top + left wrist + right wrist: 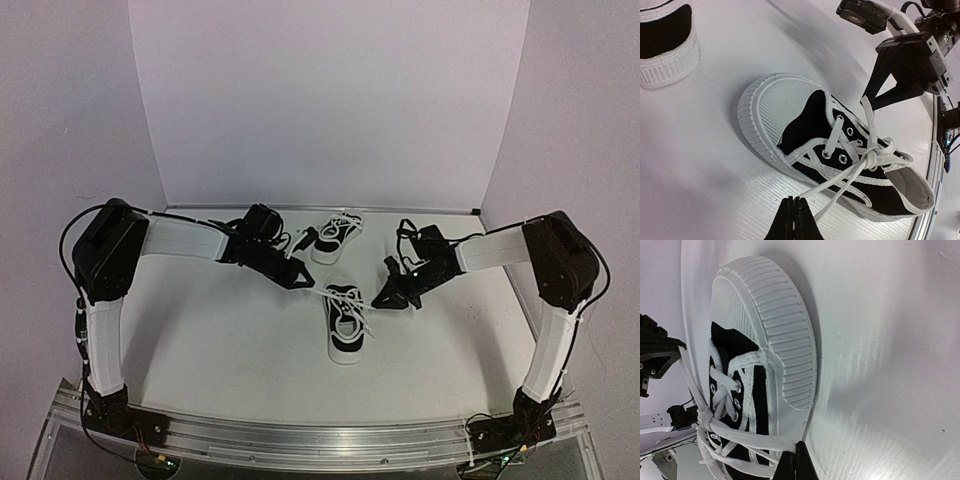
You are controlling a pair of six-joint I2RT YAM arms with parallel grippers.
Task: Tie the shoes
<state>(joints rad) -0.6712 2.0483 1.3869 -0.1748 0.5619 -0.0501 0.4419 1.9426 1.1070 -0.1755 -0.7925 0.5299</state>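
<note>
left gripper (793,205), right gripper (795,457) — both closed

Two small black canvas sneakers with white rubber soles: the centre sneaker (345,325) and the upper sneaker (335,238) just above it. One white lace (840,182) on each, two altogether. Two black two-finger grippers: left gripper (304,279), right gripper (384,298).

White links (185,238); black joints (105,250)

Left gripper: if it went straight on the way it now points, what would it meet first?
Probably the side of the near shoe; the left gripper, shut on its lace, points straight at it.
</note>
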